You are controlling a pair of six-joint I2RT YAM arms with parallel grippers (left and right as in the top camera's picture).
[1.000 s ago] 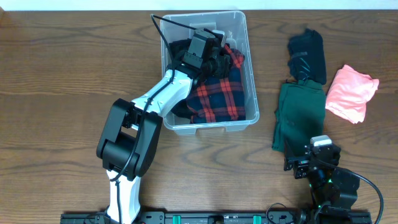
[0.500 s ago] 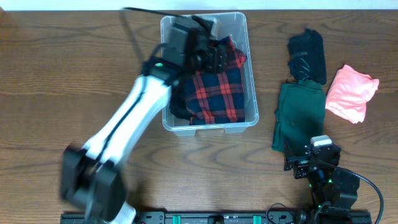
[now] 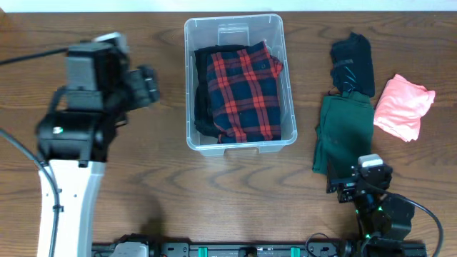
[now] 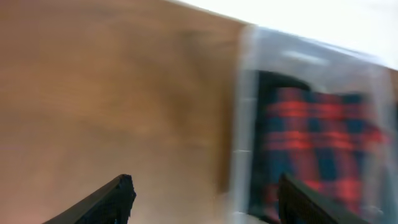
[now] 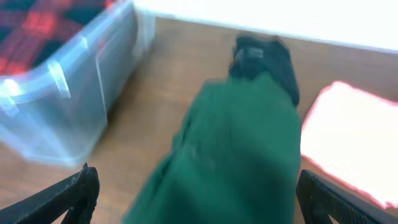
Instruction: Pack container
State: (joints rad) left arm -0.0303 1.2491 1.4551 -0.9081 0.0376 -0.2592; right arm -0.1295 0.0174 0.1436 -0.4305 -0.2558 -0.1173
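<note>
Both end effectors gape wide. The right end effector (image 5: pixel 196 186) sits by a dark green folded garment (image 3: pixel 343 135); a black garment (image 3: pixel 353 57) and pink cloth (image 3: pixel 403 107) lie beyond. Farther back, the clear rectangular plastic container (image 3: pixel 289 86) holds red plaid fabric (image 3: pixel 246 93), the left end effector (image 4: pixel 205 193) apart leftward.

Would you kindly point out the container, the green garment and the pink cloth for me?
container (image 3: pixel 271 145), overhead view, on the wall nearest the robot.
green garment (image 3: pixel 344 132), overhead view, middle of the fabric.
pink cloth (image 3: pixel 403 107), overhead view, centre of the cloth.
</note>
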